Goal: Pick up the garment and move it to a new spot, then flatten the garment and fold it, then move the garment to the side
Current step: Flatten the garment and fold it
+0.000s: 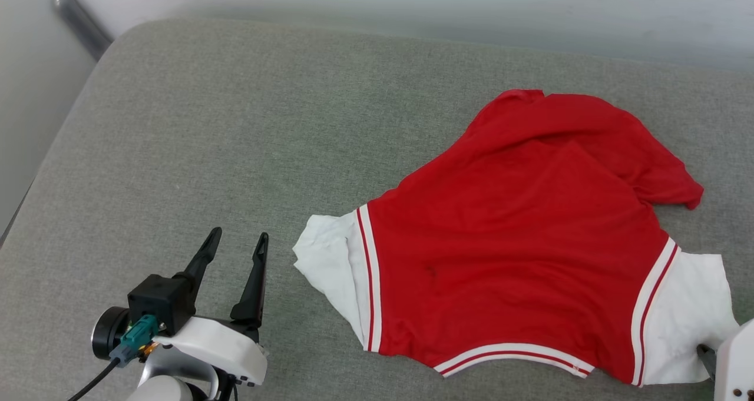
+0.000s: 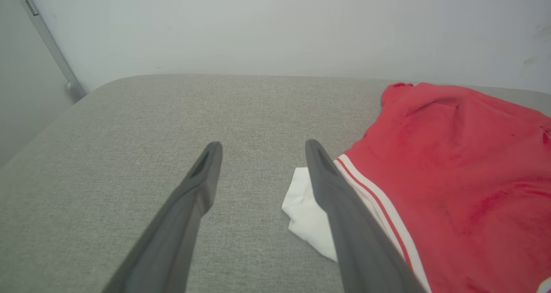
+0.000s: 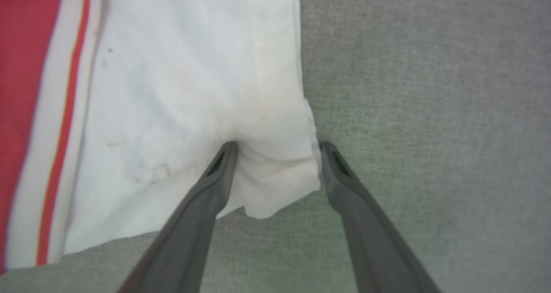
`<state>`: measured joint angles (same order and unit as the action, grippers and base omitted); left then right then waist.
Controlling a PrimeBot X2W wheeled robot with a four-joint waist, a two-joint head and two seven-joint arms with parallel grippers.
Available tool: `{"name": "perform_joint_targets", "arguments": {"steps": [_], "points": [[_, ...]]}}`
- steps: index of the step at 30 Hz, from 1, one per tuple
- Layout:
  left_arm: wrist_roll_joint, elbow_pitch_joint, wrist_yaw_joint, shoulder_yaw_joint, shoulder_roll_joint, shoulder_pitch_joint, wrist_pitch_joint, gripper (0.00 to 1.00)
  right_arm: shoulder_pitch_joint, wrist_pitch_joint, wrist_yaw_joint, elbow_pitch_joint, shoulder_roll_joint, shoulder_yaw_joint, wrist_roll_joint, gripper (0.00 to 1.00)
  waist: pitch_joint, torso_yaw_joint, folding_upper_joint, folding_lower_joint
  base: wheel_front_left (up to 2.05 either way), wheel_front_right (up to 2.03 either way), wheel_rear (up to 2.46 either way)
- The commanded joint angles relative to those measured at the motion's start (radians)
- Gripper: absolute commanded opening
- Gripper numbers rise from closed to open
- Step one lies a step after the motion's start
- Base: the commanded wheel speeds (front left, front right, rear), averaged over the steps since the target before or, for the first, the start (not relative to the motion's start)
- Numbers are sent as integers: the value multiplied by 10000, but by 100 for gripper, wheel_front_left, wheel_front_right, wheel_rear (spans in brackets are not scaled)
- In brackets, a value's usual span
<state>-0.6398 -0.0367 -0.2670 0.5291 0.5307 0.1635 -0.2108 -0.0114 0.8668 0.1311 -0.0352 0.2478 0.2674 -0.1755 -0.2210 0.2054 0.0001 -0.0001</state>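
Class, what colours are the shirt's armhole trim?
The trim is white with a red stripe; head view.

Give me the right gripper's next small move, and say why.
Probably shut the right gripper on the sleeve corner. Its fingers stand open with that white corner of the garment lying between them, one tip pressed into the cloth, so a grasp looks ready. The left gripper is open over the cushion, off the cloth.
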Motion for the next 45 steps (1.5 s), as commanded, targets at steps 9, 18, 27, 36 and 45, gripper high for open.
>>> {"name": "perform_joint_targets", "arguments": {"steps": [9, 18, 27, 36, 45], "points": [[-281, 3, -203, 54, 248, -137, 830, 100, -200, -697, -12, -189, 139, 205, 628, 0, 410, -504, -1, 1, 0, 0, 0], [-990, -1080, -433, 827, 801, 6, 4088, 100, -492, -273, -10, 1395, 72, 277, 409, 0, 396, -1223, -1, 1, 0, 0, 0], [-790, -913, -363, 1332, 1100, 751, 5554, 100, -75, -130, -9, 2014, -199, -110, 415, 0, -108, -1734, -1, 1, 0, 0, 0], [-647, 212, -88, 1723, 1010, 1315, 6150, 100, 157, -294, -9, 2141, -166, -527, 564, 0, -583, -2017, -1, 1, 0, 0, 0], [-810, 1086, 358, 2186, 729, 1231, 6320, 0, 260, -447, -9, 2110, -239, -663, 487, 0, -850, -2215, -1, 1, 0, 0, 0]]}}
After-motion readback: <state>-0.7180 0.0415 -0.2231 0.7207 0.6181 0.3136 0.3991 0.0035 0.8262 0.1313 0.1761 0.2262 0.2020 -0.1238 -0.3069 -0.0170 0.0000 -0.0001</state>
